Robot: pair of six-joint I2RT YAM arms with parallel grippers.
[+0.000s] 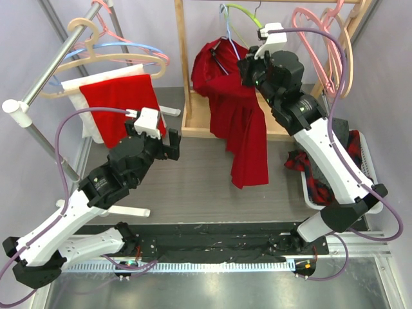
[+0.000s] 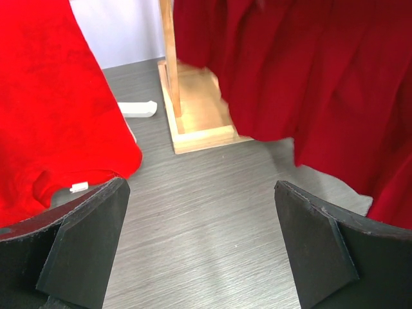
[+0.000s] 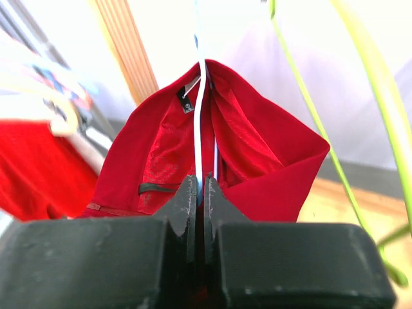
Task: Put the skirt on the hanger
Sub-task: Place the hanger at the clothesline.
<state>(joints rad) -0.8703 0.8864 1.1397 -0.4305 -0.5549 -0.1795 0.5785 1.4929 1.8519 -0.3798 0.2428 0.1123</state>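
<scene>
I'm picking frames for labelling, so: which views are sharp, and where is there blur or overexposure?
Top external: sharp, evenly lit, some sheen on the metal surface. Left wrist: floor crisp, skirt slightly soft. Right wrist: background washed out white, pale hangers at left blurred, the right hand dark and near, shut on the hanger wire.

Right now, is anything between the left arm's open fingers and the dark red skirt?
Nothing visible does. Only bare grey floor lies between the left fingers and the skirt. The bright red cloth hangs off to the left; the wooden rack base sits further back. The right fingers pinch the hanger.
</scene>
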